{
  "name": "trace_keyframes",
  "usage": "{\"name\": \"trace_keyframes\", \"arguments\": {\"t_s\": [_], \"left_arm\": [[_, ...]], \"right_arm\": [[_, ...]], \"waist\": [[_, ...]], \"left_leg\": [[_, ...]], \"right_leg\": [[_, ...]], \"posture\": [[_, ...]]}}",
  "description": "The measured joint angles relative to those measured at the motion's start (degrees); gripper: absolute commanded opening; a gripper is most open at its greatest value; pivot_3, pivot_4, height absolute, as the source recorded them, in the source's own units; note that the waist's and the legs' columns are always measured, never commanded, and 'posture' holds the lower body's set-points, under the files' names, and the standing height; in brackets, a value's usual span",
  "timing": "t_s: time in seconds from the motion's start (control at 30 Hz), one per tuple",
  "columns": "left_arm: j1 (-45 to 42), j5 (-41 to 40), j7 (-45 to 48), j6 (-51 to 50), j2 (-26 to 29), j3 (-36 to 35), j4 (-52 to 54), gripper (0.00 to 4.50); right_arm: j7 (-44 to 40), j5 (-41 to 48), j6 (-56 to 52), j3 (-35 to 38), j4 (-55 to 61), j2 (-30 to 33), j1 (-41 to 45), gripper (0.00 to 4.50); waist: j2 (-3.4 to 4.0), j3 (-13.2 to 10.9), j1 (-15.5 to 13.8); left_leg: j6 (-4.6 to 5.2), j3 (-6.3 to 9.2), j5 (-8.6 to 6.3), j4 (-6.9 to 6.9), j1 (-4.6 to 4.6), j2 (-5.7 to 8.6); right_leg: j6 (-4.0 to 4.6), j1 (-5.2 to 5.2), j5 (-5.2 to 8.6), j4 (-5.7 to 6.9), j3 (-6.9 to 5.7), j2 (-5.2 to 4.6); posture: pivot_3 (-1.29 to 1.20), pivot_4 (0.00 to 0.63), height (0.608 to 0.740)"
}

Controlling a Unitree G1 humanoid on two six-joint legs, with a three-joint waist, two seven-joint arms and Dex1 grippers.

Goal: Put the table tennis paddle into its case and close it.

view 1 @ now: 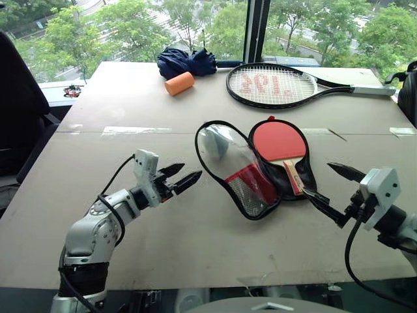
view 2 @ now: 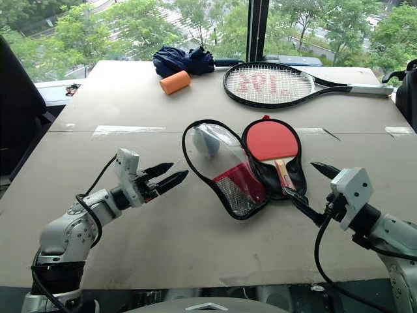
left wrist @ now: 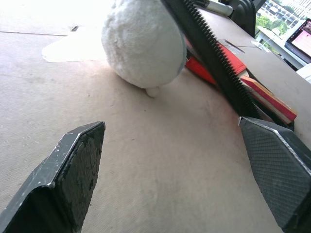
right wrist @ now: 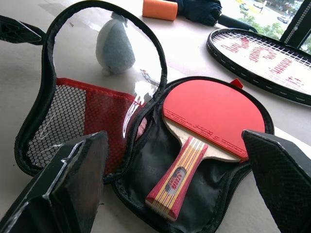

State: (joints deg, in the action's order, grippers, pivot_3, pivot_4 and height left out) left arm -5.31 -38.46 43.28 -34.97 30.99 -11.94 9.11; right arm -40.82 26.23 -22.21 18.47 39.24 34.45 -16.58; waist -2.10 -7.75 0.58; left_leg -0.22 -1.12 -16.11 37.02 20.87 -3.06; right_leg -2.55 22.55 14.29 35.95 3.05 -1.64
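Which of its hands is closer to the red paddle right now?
The right hand, open just beside the paddle lying in the open case. The left hand, also open, is beyond the case's raised flap.

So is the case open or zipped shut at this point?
Open. The case lies spread on the table, its clear-windowed flap folded to one side, and the table tennis paddle rests uncovered on the black half.

The setting is an indoor test room or office. A large flat table (view 1: 195,248), its surface joined with strips of tape, stands against tall windows (view 1: 130,26) with a dark mullion (view 1: 256,29). Trees and a street lie well below the glass, indicating an upper floor. A dark chair back (view 1: 16,111) stands beside the table.
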Motion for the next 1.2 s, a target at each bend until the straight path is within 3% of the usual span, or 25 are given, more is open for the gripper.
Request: {"name": "trace_keyframes", "arguments": {"t_s": [0.07, 0.2, 0.3, 0.47, 0.63, 0.93, 1.07, 1.2], "left_arm": [[-0.2, 0.2, 1.9, 1.8, 0.7, -0.9, -2.6, 4.5], [-0.2, 9.4, 7.8, 12.4, 6.8, 1.2, -11.2, 4.5], [-3.1, 13.8, 10.1, 17.9, 6.0, 4.7, -14.6, 4.5], [-12.0, 19.9, 14.2, 25.5, -0.7, 14.9, -19.7, 4.5], [-20.2, 22.8, 18.8, 30.3, -6.0, 20.7, -28.0, 4.5], [-33.5, 20.8, 22.8, 29.6, -13.3, 20.2, -35.2, 4.5], [-41.7, 21.7, 23.3, 32.2, -20.0, 21.1, -42.6, 4.5], [-54.6, 26.5, 17.8, 39.2, -29.1, 21.5, -58.3, 4.5]], "right_arm": [[-0.1, -0.1, 0.9, 0.0, 0.0, 0.0, -0.5, 4.45], [-0.6, -0.2, 2.6, 0.3, -1.2, 0.0, -1.9, 4.45], [-0.9, 0.1, 2.4, 0.6, -1.9, 0.6, -2.2, 4.45], [-3.9, 2.3, 3.7, 2.0, -2.6, 1.3, -2.3, 4.45], [-8.1, 6.9, 4.5, 5.9, -3.6, 2.8, -3.5, 4.45], [-15.0, 19.4, 2.8, 20.8, -2.6, 4.6, -13.6, 4.45], [-13.5, 20.2, 2.4, 22.1, -0.6, 4.4, -14.9, 4.45], [-10.0, 20.9, 1.6, 20.9, 2.3, 4.4, -12.6, 4.45]], "waist": [[-0.02, 0.0, -0.1], [0.0, 0.0, 0.0], [0.05, 0.0, -0.9], [0.0, 0.0, -1.5], [0.01, 0.0, -1.2], [0.01, 0.0, -1.4], [-0.01, 0.0, -1.4], [-0.1, 0.0, -1.4]], "left_leg": [[0.0, 0.0, 0.0, 0.03, 0.0, 0.0], [0.0, -0.03, 0.0, 0.02, -0.01, 0.0], [0.0, -0.04, 0.0, 0.1, 0.05, 0.07], [0.03, -0.01, -0.02, 0.22, 0.13, 0.23], [0.08, 0.07, -0.04, 0.22, 0.12, 0.23], [0.09, 0.21, -0.05, 0.34, 0.18, 0.25], [0.1, 0.26, -0.05, 0.42, 0.21, 0.33], [0.11, 0.53, -0.05, 0.47, 0.4, 0.54]], "right_leg": [[0.0, -0.01, 0.0, 0.0, -0.01, -0.01], [0.0, 0.0, 0.0, 0.0, 0.0, -0.02], [0.0, 0.0, 0.0, -0.01, -0.02, -0.12], [0.0, -0.09, -0.02, -0.03, 0.04, -0.16], [-0.09, -0.1, -0.06, -0.02, 0.04, -0.07], [-0.14, -0.21, -0.07, -0.05, 0.01, -0.05], [-0.19, -0.23, -0.07, -0.05, 0.02, -0.04], [-0.19, -0.23, -0.08, -0.15, 0.05, -0.04]], "posture": [[0.0, 0.15, 0.74], [0.0, 0.15, 0.74], [0.0, 0.15, 0.74], [0.0, 0.15, 0.74], [0.0, 0.15, 0.74], [0.0, 0.15, 0.74], [0.0, 0.15, 0.74], [0.0, 0.15, 0.74]]}}
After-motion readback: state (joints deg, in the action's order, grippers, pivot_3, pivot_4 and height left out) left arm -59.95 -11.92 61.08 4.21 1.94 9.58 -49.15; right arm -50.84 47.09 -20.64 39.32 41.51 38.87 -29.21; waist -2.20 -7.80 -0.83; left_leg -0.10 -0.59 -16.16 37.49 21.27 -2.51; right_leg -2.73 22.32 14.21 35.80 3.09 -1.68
